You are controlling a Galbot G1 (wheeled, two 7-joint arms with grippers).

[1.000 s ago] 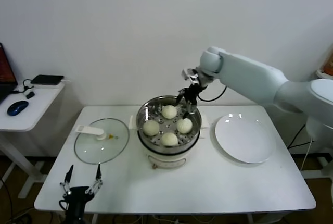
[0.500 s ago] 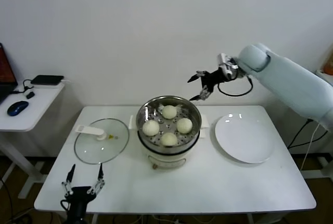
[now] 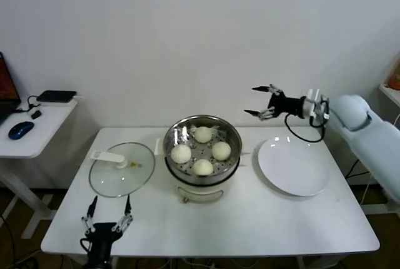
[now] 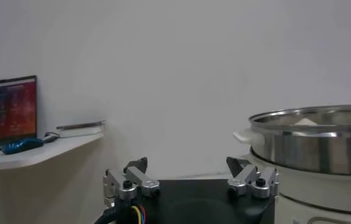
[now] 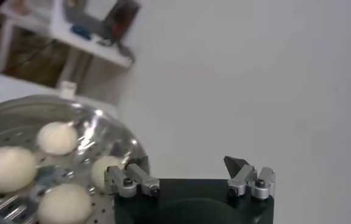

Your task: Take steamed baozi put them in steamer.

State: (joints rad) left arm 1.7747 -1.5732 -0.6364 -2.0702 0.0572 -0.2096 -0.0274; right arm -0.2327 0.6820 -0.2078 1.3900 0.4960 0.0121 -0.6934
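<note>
Several cream-white baozi lie on the perforated tray inside the shiny steel steamer on its white base at the table's middle. They also show in the right wrist view. My right gripper is open and empty, raised in the air to the right of the steamer, above the edge of the white plate. My left gripper is open and empty, held in the air at the table's front left edge. The steamer's wall shows in the left wrist view.
A flat glass lid with a white handle lies left of the steamer. A side table at far left holds a mouse and a dark device. A white wall stands behind.
My right gripper has lifted out of the steamer and swung right, away from the buns, ending open above the plate's edge. The left gripper has shifted slightly right.
</note>
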